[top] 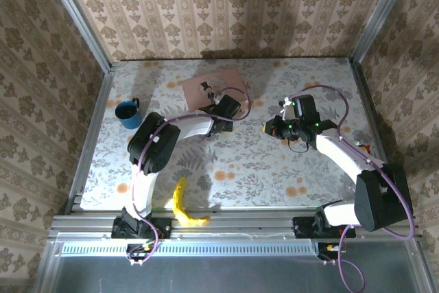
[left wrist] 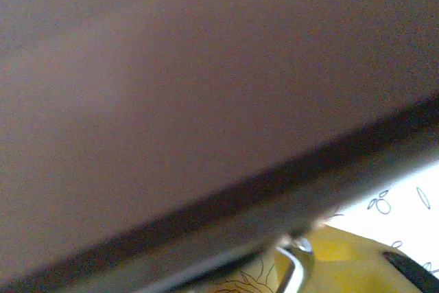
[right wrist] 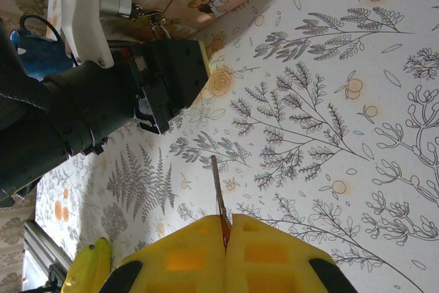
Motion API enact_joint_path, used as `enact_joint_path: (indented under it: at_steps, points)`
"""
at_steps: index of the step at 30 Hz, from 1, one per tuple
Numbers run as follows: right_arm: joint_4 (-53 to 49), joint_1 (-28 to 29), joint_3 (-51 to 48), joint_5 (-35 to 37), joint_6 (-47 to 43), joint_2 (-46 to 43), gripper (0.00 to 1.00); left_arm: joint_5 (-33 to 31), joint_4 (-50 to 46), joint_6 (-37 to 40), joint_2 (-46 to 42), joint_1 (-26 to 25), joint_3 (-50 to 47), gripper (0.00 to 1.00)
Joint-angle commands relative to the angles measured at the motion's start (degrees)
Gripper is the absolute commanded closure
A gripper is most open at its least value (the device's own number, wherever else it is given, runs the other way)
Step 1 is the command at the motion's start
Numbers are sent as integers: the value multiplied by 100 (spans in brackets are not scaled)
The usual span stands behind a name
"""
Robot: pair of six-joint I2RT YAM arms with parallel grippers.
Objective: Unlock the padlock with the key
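Observation:
My right gripper (right wrist: pixel 223 232) is shut on the key (right wrist: pixel 216 186), whose thin blade sticks out past the yellow fingertips over the floral table; in the top view this gripper (top: pixel 269 128) hangs right of centre. My left gripper (top: pixel 223 109) is at the near edge of the pink box (top: pixel 211 84). From the right wrist view, a small brass-coloured padlock (right wrist: pixel 149 27) sits at the box's edge beside the left gripper (right wrist: pixel 180 66). The left wrist view is blurred by the box (left wrist: pixel 171 87); a silver shackle (left wrist: pixel 296 265) shows at its lower edge. The left jaws stand partly open.
A blue mug (top: pixel 127 113) stands at the left of the table. A yellow banana (top: pixel 182 205) lies near the front edge by the left arm's base. Metal rails and wallpapered walls bound the table (top: pixel 274 169).

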Motion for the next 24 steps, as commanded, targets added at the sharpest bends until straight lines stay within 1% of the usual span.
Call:
enact_joint_path:
  at_steps: [1, 6, 11, 14, 16, 17, 22, 24]
  points:
    - [86, -23, -20, -174, 50, 22, 100, -129, -24, -58, 100, -47, 113, 64]
    - [119, -21, -46, -186, 51, 49, 100, -33, -32, -81, 100, -83, 100, 67]
    - [199, -24, -155, -179, 72, 123, 100, 184, 10, -172, 71, -98, 19, 80]
    - [272, -26, -268, -146, 59, 197, 100, 415, 113, -306, -57, -122, -88, 85]
    - [374, -24, -371, -158, 59, 198, 100, 643, 164, -498, -189, -127, -160, 88]
    - [442, -14, -426, -175, 53, 389, 100, 778, 186, -665, -262, -125, -195, 90]
    - [999, 50, -740, -388, -70, 703, 100, 1372, 128, -1523, -461, -126, -213, 99]
    - [1304, 92, -871, -513, -98, 871, 100, 1612, 207, -1788, -505, -126, -258, 100]
